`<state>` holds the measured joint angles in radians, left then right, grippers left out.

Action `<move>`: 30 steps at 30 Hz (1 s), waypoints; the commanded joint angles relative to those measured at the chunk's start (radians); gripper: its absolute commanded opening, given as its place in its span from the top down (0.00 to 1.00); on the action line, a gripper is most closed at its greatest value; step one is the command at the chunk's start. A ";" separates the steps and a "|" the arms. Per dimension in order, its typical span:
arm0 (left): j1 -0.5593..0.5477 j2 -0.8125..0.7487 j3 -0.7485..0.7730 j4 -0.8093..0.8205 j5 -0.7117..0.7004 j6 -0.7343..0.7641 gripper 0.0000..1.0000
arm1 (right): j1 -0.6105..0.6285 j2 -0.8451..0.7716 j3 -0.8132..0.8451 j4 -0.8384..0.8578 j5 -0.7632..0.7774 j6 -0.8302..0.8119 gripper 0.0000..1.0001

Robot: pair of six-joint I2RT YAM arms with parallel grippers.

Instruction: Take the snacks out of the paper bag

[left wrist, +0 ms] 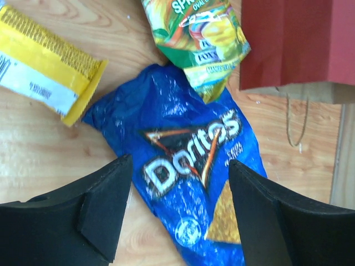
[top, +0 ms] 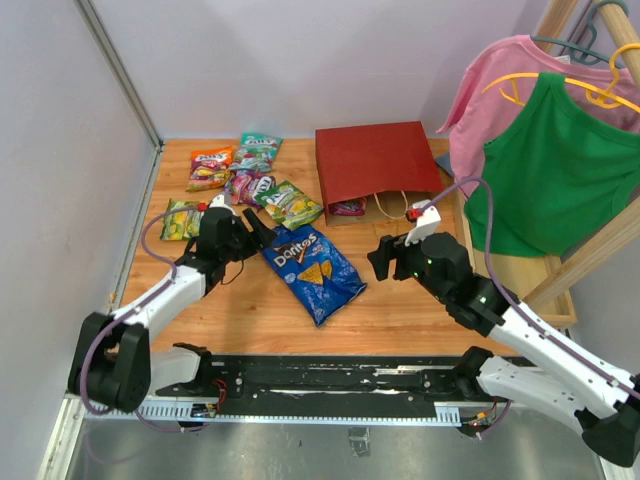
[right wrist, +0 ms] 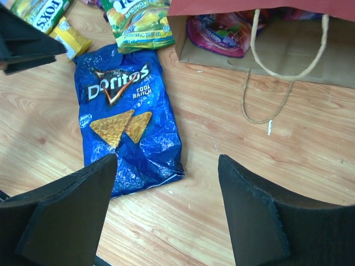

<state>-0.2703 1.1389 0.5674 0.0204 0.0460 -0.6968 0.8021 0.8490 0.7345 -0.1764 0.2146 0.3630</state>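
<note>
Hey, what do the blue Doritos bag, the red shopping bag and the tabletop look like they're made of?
Doritos bag: likely plastic film, glossy, with crinkles that catch the light.
Red shopping bag: paper, matte red outside, brown kraft showing inside the mouth.
Tabletop: wood or wood-look laminate, with visible grain and a smooth finish.

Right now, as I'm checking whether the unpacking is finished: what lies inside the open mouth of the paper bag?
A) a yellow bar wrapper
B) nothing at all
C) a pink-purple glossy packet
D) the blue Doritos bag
C: the right wrist view shows a pink-purple glossy packet lying inside the open mouth of the paper bag, while the Doritos bag lies outside it.
</note>
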 commanded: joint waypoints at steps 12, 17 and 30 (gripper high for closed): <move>0.026 0.607 0.438 0.089 -0.116 0.155 0.34 | -0.004 -0.183 -0.098 -0.096 0.075 0.022 0.25; 0.032 0.686 0.495 0.063 -0.159 0.165 0.34 | -0.004 -0.219 -0.100 -0.117 0.116 -0.003 0.24; 0.034 0.800 0.614 0.079 -0.109 0.142 0.60 | -0.005 -0.191 -0.113 -0.111 0.135 -0.037 0.23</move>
<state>-0.2432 1.9274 1.1336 0.0814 -0.0696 -0.5579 0.8017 0.6670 0.6350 -0.2783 0.3172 0.3504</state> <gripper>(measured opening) 0.418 0.766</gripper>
